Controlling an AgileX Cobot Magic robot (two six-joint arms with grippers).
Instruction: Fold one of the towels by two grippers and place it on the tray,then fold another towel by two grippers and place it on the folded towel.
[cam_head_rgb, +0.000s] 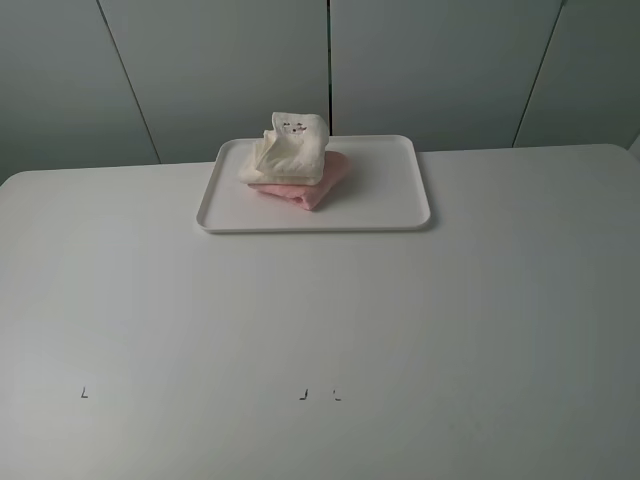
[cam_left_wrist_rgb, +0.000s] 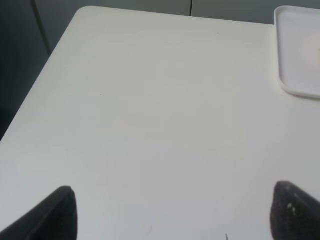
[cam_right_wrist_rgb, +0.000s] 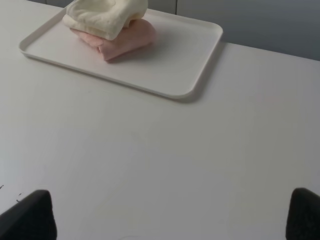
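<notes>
Pink towel (cam_head_rgb: 312, 187), folded, lies on the white tray (cam_head_rgb: 385, 205) at the far middle of the desk (cam_head_rgb: 320, 330); the cream-white towel (cam_head_rgb: 287, 150), also folded, rests on top of it. Left gripper (cam_left_wrist_rgb: 172, 212) and right gripper (cam_right_wrist_rgb: 172, 215) hover over bare desk, jaws spread wide, holding nothing.

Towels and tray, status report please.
Left gripper open, empty. Right gripper open, empty. Cream towel stacked on pink towel in tray. Nothing obstructing.
</notes>
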